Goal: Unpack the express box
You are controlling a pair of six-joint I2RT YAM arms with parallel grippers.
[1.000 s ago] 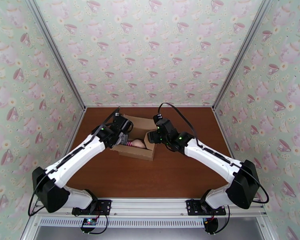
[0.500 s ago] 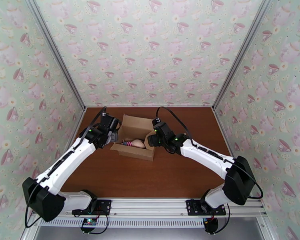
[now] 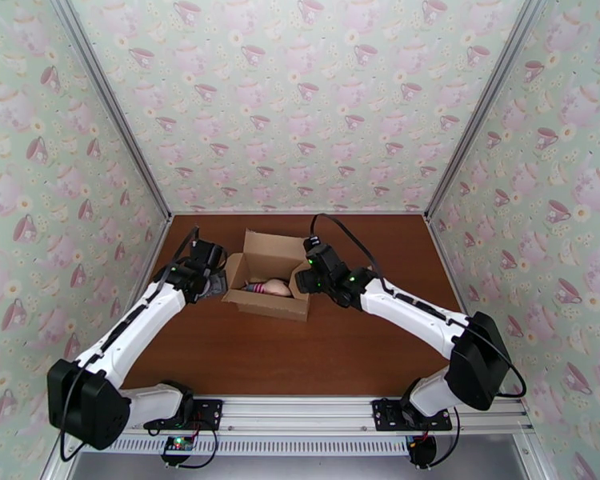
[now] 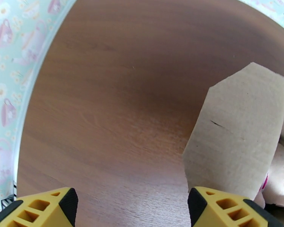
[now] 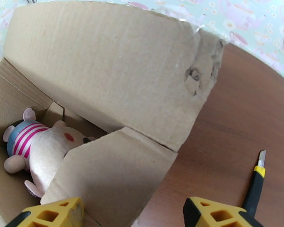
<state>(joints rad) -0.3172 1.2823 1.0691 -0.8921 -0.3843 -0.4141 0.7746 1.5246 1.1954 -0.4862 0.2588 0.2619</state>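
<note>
The express box (image 3: 270,258) stands open on the table, its flaps spread. A pink plush doll (image 3: 273,287) in a striped top lies inside. My left gripper (image 3: 214,278) is open just outside the box's left flap. In the left wrist view that flap (image 4: 236,133) rises to the right of the left gripper (image 4: 132,214), with bare table between the fingers. My right gripper (image 3: 302,278) is open at the box's right side. The right wrist view looks over two flaps (image 5: 115,69) onto the doll (image 5: 39,148), and the near flap's edge reaches down between the right gripper's (image 5: 134,218) fingers.
A yellow and black utility knife (image 5: 255,182) lies on the brown table (image 3: 316,354) to the right of the box. Patterned walls close the table on the left, back and right. Open table surface stretches in front of the box.
My left gripper has pulled out of the box and moved left, now outside the left flap. The right gripper has shifted slightly left and stays at the box's right side.
</note>
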